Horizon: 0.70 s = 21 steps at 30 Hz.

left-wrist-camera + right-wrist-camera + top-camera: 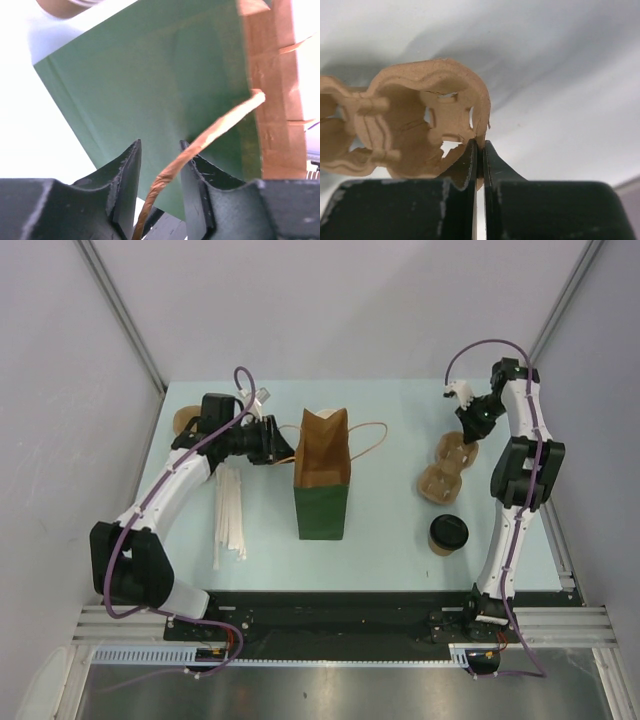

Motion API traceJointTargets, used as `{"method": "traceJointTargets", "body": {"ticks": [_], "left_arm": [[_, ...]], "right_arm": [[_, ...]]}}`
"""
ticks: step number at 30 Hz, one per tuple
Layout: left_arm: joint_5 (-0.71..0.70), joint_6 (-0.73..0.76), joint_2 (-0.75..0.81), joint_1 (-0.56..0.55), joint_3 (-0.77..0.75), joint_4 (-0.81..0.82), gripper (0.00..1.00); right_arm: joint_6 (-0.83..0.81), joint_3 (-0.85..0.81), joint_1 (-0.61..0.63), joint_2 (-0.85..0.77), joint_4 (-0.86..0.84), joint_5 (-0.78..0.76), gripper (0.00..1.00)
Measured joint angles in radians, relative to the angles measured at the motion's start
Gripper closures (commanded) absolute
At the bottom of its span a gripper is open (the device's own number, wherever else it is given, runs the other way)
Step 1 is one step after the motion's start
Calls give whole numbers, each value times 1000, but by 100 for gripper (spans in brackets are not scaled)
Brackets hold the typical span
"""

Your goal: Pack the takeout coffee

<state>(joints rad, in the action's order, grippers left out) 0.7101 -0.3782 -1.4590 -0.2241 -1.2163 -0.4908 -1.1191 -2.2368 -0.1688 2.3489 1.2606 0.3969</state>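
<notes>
The takeout coffee (449, 534), a small tan cup under a black lid, stands at the right front of the table, apart from both grippers. The green paper bag (320, 502) stands in the middle with its brown mouth (322, 445) facing up. My left gripper (272, 443) is at the bag's left side and stands open (160, 150). The bag's twisted brown handle (210, 136) runs loose between the fingers, against the green bag wall (150, 85). My right gripper (468, 435) is shut (480, 146) on the rim of the tan pulp cup carrier (415, 130).
The pulp carrier (445, 468) sits right of the bag, tilted up at its far end. White paper-wrapped straws (228, 512) lie left of the bag. A stack of tan cups (185, 420) is behind the left arm. The bag's other handle (372, 440) loops out to the right.
</notes>
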Motion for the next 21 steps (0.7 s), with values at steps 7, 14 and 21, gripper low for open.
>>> {"method": "traceJointTargets", "body": {"ticks": [7, 14, 21], "left_arm": [[0, -5, 20, 4, -51, 1, 45], [0, -14, 59, 23, -67, 9, 43], [34, -59, 77, 33, -67, 64, 40]], "right_arm": [[3, -55, -10, -126, 11, 12, 100], [50, -116, -10, -256, -35, 3, 100], [133, -118, 3, -407, -143, -9, 100]]}}
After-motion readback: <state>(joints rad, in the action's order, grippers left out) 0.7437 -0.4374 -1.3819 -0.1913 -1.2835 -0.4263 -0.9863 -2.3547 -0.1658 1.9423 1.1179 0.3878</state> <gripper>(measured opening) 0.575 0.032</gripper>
